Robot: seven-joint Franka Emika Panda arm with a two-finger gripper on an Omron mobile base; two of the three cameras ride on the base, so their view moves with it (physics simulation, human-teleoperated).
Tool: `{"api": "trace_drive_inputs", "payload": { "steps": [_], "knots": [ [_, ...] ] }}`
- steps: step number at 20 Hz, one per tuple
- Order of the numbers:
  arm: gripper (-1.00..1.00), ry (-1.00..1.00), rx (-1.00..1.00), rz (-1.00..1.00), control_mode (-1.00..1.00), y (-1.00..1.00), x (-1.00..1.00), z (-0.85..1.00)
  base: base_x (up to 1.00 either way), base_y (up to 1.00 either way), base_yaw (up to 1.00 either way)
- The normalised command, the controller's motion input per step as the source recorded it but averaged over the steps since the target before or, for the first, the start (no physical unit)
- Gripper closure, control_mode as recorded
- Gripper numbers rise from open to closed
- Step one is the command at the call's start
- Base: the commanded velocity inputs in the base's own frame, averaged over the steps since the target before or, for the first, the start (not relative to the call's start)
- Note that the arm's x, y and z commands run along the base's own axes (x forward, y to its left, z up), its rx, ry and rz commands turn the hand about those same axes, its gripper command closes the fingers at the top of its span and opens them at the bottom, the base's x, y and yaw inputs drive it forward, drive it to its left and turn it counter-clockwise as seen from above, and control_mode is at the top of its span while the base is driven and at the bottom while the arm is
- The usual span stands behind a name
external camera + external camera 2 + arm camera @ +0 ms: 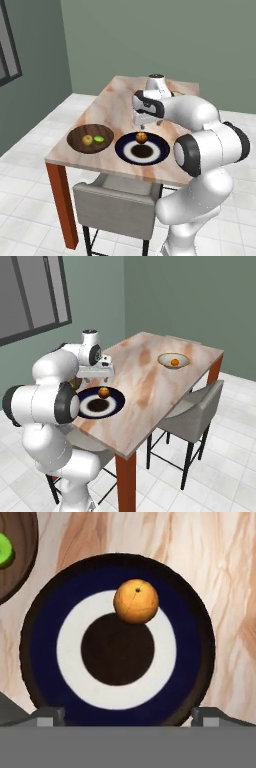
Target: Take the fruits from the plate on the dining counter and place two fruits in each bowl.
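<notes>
Orange fruit (135, 601) at one o'clock on navy plate (40, 637) (white ring, dark centre); pink-beige marbled counter (210, 557).

On the surface (95, 117), one fruit (141, 137) sits on the plate (160, 150); two fruits (88, 140) lie in the wooden bowl (75, 140) beside it, one (174, 362) in the far bowl (165, 358).

Setting: rendered domestic dining room. Evidence: long marble-topped dining counter (150, 376) on reddish-brown legs; grey upholstered chairs (192, 418) with dark metal frames pulled up at its edges; white tiled floor (30, 200); sage-green walls (150, 40); dark-framed window (30, 296). Tableware on the counter: navy-and-white plate (160, 150), wooden bowl (80, 145), cream bowl (165, 361).
</notes>
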Motion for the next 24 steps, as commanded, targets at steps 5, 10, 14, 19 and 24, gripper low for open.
{"api": "trace_drive_inputs", "payload": {
  "steps": [5, 10, 14, 19, 24],
  "knots": [
    [-1.00, 0.00, -0.02, 0.00, -1.00, 0.00, 0.35, -0.57, 0.00, 0.00, 0.00],
    [-1.00, -0.14, 0.00, -0.01, -1.00, 0.07, 0.20, -0.81, 0.00, 0.00, 0.00],
    [-1.00, -0.10, 0.00, -0.04, -1.00, 0.07, 0.13, -0.32, 0.00, 0.00, 0.00],
    [-1.00, 0.00, 0.00, -0.10, -1.00, 0.10, 0.21, 0.00, 0.00, 0.00, 0.00],
    [-1.00, 0.00, 0.01, -0.11, -1.00, 0.00, 0.51, -0.09, 0.00, 0.00, 0.00]
  ]
}}
